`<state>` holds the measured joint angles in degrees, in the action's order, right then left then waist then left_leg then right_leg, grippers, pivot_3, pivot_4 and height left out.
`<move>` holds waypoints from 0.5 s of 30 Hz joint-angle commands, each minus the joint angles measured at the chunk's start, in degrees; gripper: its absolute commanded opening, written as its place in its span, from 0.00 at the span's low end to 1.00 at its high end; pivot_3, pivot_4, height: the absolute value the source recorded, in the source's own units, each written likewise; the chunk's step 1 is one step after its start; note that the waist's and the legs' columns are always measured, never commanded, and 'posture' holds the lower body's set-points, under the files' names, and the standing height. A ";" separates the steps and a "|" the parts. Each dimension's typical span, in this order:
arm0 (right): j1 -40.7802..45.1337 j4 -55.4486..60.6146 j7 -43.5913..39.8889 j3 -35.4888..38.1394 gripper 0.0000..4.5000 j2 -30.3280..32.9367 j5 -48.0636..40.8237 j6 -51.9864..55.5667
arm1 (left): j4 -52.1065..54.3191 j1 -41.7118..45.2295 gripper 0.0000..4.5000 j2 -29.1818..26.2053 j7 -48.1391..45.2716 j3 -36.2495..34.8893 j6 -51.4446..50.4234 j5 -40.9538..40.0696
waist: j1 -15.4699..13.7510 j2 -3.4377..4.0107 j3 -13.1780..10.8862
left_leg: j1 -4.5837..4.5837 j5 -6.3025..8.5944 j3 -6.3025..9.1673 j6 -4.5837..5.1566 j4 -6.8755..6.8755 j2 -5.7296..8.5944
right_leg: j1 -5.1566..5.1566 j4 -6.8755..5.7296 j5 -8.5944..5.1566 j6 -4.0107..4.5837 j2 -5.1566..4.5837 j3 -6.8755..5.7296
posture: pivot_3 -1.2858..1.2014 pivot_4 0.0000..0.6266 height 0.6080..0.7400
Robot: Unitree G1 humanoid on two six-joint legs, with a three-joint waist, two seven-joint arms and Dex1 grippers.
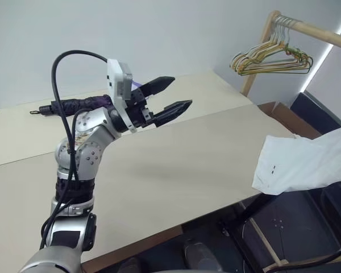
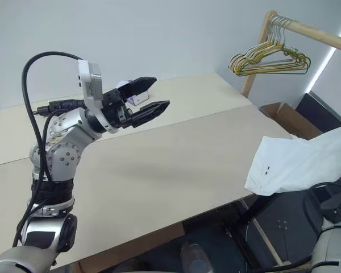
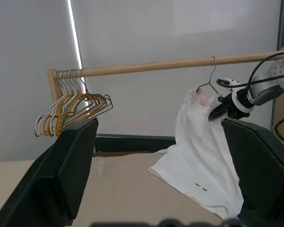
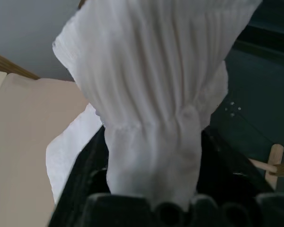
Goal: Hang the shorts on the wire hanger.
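The white shorts (image 1: 307,162) hang past the table's right edge, one leg trailing onto the tabletop. In the left wrist view the shorts (image 3: 199,151) drape from the thin wire hanger (image 3: 207,81), whose hook sits over the wooden rail (image 3: 156,65). My right gripper (image 3: 217,109) is at their gathered waist. In its own wrist view my right gripper (image 4: 154,161) has its fingers (image 4: 83,175) apart, with the bunched waistband lying between them. My left gripper (image 1: 180,92) is raised over the middle of the table, open and empty, pointing right.
A bunch of several wire hangers (image 1: 273,57) hangs at the rail's far end (image 1: 312,29). The beige table (image 1: 176,170) spans the view. A dark purple folded umbrella lies at its back left. A cardboard box (image 1: 278,111) stands beyond the right corner.
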<state>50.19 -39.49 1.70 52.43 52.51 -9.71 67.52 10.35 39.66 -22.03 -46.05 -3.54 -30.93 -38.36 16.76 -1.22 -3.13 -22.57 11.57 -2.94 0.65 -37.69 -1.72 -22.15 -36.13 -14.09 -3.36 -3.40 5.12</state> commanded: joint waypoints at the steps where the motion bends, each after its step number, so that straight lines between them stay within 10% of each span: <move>1: -1.08 7.70 -1.04 -3.34 0.84 -0.43 -1.53 -1.88 | 1.15 0.75 1.00 -0.41 -0.01 -0.64 1.20 0.02 | 0.04 0.00 0.00 | 0.04 0.02 0.02 0.03 0.00 0.01 | -0.01 0.01 0.03 -0.05 0.00 0.15 | 0.43 0.04 1.00; 3: -2.70 11.66 -1.26 -5.27 0.99 -1.16 -1.63 -2.39 | 1.01 0.85 1.00 -0.37 -0.06 -0.53 1.29 0.12 | 0.04 0.00 0.00 | 0.10 0.04 0.00 0.07 0.00 0.03 | 0.01 0.01 0.06 -0.11 0.00 0.30 | 0.43 0.04 1.00; 15: -18.23 42.31 12.61 -14.89 1.00 -16.31 8.55 -26.97 | 1.12 0.29 1.00 -0.34 -0.22 -0.40 2.54 0.54 | -0.18 0.02 -0.02 | 0.10 0.06 -0.06 0.07 0.04 0.02 | -0.05 0.03 0.11 -0.20 0.03 0.42 | 0.43 0.05 1.00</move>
<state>32.65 -2.44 10.32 38.25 36.95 -4.31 48.37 10.31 39.65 -22.08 -46.15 -3.30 -30.01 -38.22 16.59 -1.20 -3.15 -22.49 11.64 -3.00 0.73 -37.64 -1.71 -22.21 -36.09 -13.98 -3.56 -3.37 5.54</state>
